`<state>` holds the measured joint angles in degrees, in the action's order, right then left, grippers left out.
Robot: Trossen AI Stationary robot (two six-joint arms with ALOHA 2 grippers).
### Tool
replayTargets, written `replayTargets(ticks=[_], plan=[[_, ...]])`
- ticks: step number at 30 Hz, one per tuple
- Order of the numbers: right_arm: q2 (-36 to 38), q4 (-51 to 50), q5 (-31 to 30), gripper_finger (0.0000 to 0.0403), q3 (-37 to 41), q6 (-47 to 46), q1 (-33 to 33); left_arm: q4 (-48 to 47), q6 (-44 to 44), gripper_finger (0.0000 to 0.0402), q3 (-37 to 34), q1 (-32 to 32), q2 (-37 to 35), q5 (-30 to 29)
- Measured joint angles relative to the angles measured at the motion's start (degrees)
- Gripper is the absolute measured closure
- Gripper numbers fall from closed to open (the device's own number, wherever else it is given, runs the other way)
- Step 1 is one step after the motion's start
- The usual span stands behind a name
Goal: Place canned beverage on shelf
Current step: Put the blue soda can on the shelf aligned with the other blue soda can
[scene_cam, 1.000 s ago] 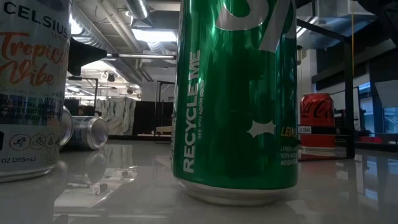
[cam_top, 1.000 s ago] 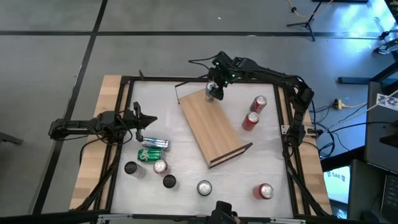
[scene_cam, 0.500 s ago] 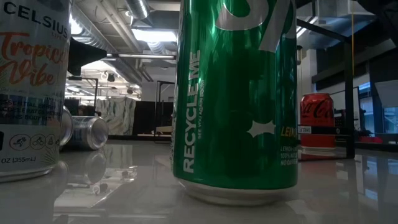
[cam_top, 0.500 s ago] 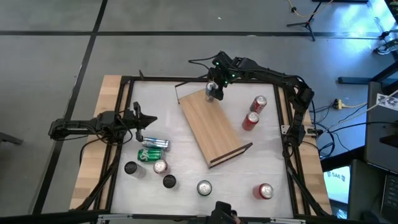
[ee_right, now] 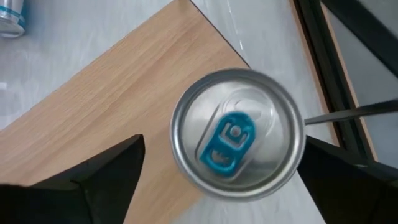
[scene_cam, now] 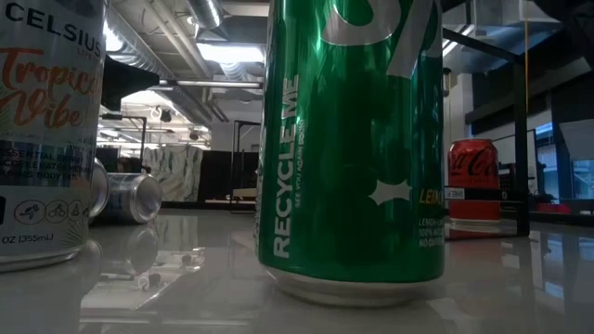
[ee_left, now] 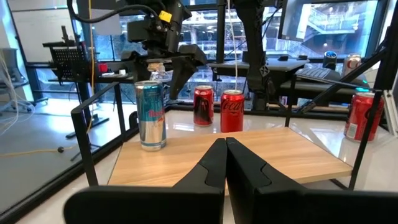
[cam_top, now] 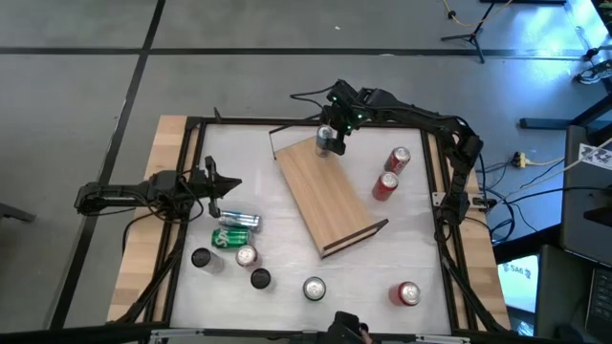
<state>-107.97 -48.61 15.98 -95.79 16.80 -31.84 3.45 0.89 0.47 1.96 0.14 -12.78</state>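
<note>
The shelf [cam_top: 325, 196], a light-wood board, lies slantwise on the white table, its dark rim toward the near right. A silver-and-blue beverage can [ee_left: 151, 115] stands upright on its base at the board's far end [cam_top: 327, 143]. My right gripper [ee_right: 224, 149] hangs over the can, pointing steeply down. It is open, with one finger on each side of the can's top [ee_right: 237, 142]. My left gripper [cam_top: 234, 185] waits at the table's left edge, level, shut on nothing [ee_left: 225, 146].
Two red cans [cam_top: 390, 174] stand right of the shelf, and another [cam_top: 407, 293] is near the front right. Several cans sit at the front left, a green one [cam_top: 229, 237] lying down. A black frame [cam_top: 435, 143] rims the table.
</note>
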Motion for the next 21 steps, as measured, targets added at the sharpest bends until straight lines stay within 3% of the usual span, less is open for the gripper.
replayTargets(ticks=[11, 21], plan=[[6.21, -3.72, -0.37, 0.001, 0.0, 0.0, 0.01, 7.12, -2.4, 0.0396, -0.01, 0.0, 0.0, 0.28], [15.53, -6.91, 0.89, 0.001, -0.02, -3.54, 0.01, 9.96, -7.34, 0.0271, -0.02, 0.02, 0.02, -2.32]])
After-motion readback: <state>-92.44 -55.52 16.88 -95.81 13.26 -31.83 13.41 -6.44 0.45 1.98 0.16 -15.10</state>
